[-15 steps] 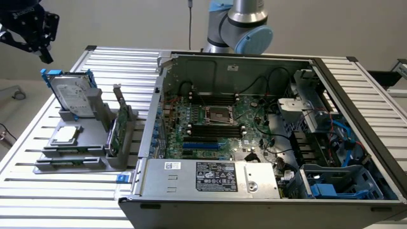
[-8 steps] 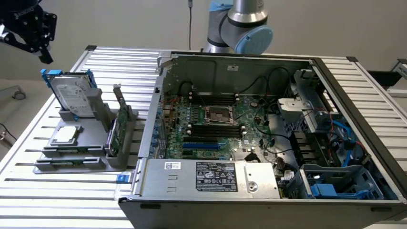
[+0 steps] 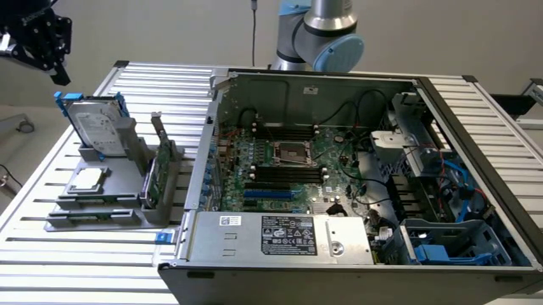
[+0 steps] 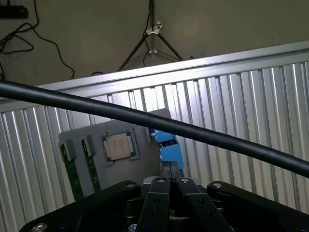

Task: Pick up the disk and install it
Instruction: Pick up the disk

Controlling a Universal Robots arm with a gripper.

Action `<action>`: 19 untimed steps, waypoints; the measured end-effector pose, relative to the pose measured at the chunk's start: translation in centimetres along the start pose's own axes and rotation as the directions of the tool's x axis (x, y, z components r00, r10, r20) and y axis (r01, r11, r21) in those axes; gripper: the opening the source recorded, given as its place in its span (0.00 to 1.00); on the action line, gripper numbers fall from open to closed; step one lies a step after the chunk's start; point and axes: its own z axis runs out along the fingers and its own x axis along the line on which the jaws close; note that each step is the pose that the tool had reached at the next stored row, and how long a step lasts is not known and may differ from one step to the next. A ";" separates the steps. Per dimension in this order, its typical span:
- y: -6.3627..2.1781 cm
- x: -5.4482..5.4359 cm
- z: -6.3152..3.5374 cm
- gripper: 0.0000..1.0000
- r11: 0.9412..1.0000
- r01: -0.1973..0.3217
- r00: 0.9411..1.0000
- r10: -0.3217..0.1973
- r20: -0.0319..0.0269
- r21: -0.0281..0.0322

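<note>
The disk (image 3: 95,125), a silver-grey drive with a white label and a blue carrier frame, stands upright in a grey holder (image 3: 127,152) on the exterior view's left. My gripper (image 3: 58,75) hangs in the air above it and further toward that left side, apart from it. In the wrist view my gripper (image 4: 170,170) is shut, its black fingers (image 4: 165,169) pressed together with nothing between them. Just past the tips shows the blue edge of the disk (image 4: 167,144).
An open computer case (image 3: 357,171) with its motherboard lies beside the holder. A small square chip (image 3: 88,180) and an upright green card (image 3: 163,168) sit on the grey fixture. A black cable (image 4: 145,118) crosses the wrist view. The slatted metal table (image 3: 51,254) carries everything.
</note>
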 end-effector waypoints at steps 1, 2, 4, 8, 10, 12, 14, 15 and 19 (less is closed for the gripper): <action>0.00 0.0 0.00 0.11 1.000 0.018 1.000 -0.018 -0.001 0.000; 0.00 0.0 0.00 0.11 0.999 0.036 0.999 -0.036 -0.002 0.000; 0.00 0.0 0.00 0.11 0.997 0.072 0.997 -0.072 -0.003 -0.001; 0.00 0.0 0.00 0.11 0.989 0.145 0.989 -0.145 -0.006 -0.002; 0.00 0.0 0.00 0.11 0.984 0.180 0.984 -0.180 -0.008 -0.003; 0.00 0.0 0.00 0.11 0.977 0.213 0.977 -0.213 -0.008 -0.003; 0.00 0.0 0.00 0.11 0.970 0.244 0.970 -0.244 -0.007 -0.003; 0.00 0.0 0.00 0.11 0.966 0.257 0.966 -0.257 -0.007 -0.003; 0.00 0.0 0.00 0.11 0.951 0.308 0.951 -0.308 -0.006 -0.003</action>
